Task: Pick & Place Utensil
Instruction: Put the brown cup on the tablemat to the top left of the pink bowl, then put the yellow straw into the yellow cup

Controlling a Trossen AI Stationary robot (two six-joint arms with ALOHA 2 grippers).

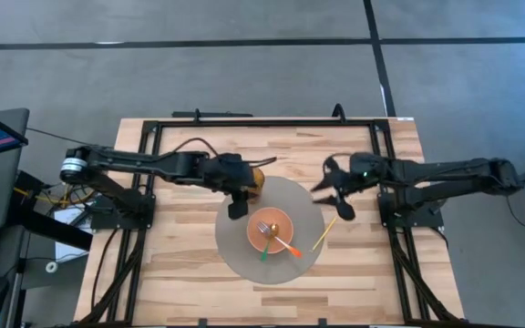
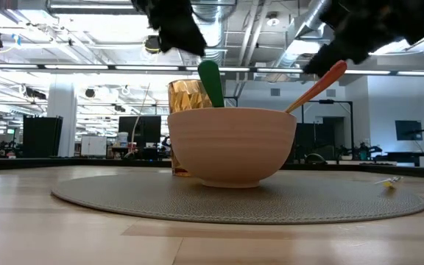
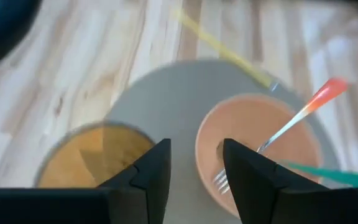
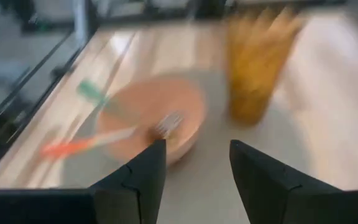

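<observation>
An orange bowl stands on a round grey mat. A green-handled utensil and an orange-handled fork lean in the bowl, their handles sticking out over its rim. A yellow utensil lies flat across the mat's right edge. My left gripper hovers open beside an amber cup, just left of the bowl. My right gripper hovers open over the mat's right-far edge, above the yellow utensil. In the left wrist view the open fingers straddle the gap between the cup and the bowl.
The amber cup stands on the mat behind the bowl, close to my left gripper. A black frame borders the wooden table. Bare wood lies toward the near edge and on both sides of the mat.
</observation>
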